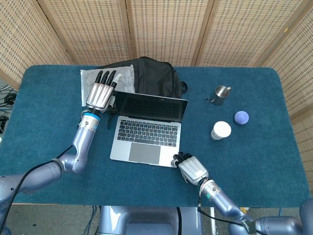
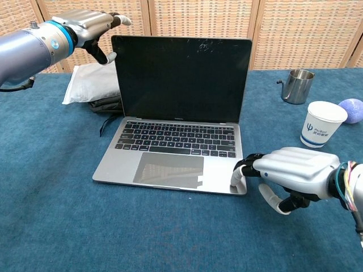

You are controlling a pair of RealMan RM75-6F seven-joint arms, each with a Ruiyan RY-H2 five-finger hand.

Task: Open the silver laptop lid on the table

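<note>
The silver laptop (image 1: 146,129) stands open on the blue table, its dark screen (image 2: 181,79) nearly upright and tilted a little back. My left hand (image 1: 100,93) is at the lid's top left corner with fingers stretched and apart; in the chest view this left hand (image 2: 85,25) hovers just left of the lid's edge, the thumb close to it, holding nothing. My right hand (image 1: 192,169) lies by the base's front right corner. Its fingertips (image 2: 241,170) press down on that corner of the laptop (image 2: 170,164), with the thumb hanging free below.
A black backpack (image 1: 154,78) and a white pouch (image 1: 127,78) lie behind the laptop. To the right stand a steel cup (image 1: 221,94), a white paper cup (image 1: 221,130) and a purple ball (image 1: 241,117). Woven screens close off the back.
</note>
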